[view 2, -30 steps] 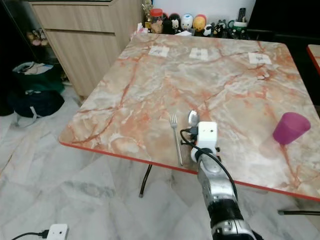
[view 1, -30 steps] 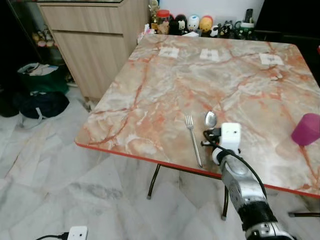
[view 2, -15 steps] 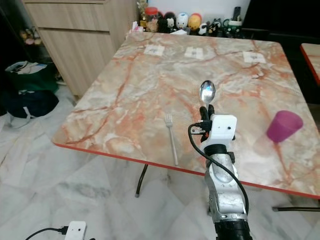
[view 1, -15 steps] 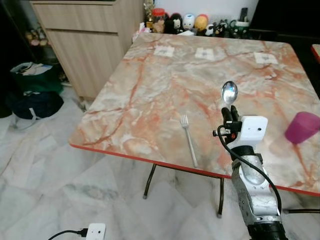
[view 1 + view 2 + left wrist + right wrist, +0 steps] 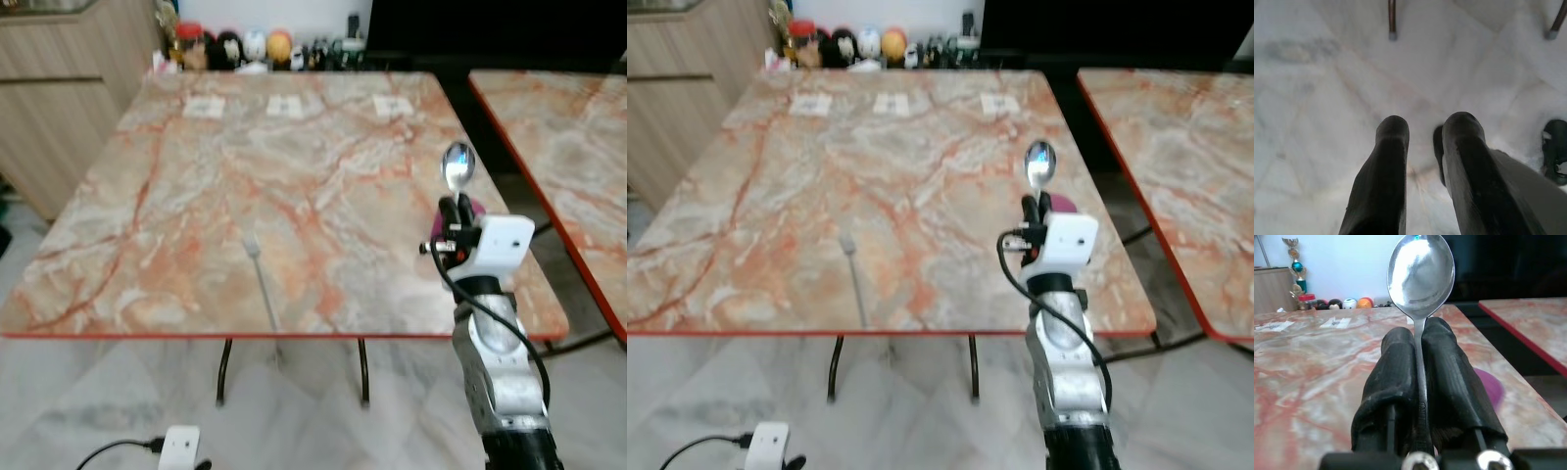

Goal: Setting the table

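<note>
My right gripper [image 5: 453, 208] is shut on a metal spoon [image 5: 458, 165], held upright with its bowl on top, above the right part of the marble table [image 5: 196, 225]. In the right wrist view the spoon [image 5: 1421, 270] stands between the two black fingers [image 5: 1444, 367]. A purple cup [image 5: 474, 209] sits on the table just behind the gripper, mostly hidden by it. A fork [image 5: 263, 284] lies on the table near the front edge, left of the gripper. My left gripper [image 5: 1422, 132] hangs over the floor, its fingers a little apart with nothing between them.
Three white cards [image 5: 284, 105] lie at the far side of the table, with small figurines and jars [image 5: 245, 47] along its back edge. A second marble table [image 5: 558, 127] stands to the right. A wooden cabinet [image 5: 59, 88] is at the left. The white housing on my left gripper is above the floor.
The camera has swung round, so the table now sits more to the left and a second table shows on the right. The right gripper lifted the spoon off the table and holds it upright.
</note>
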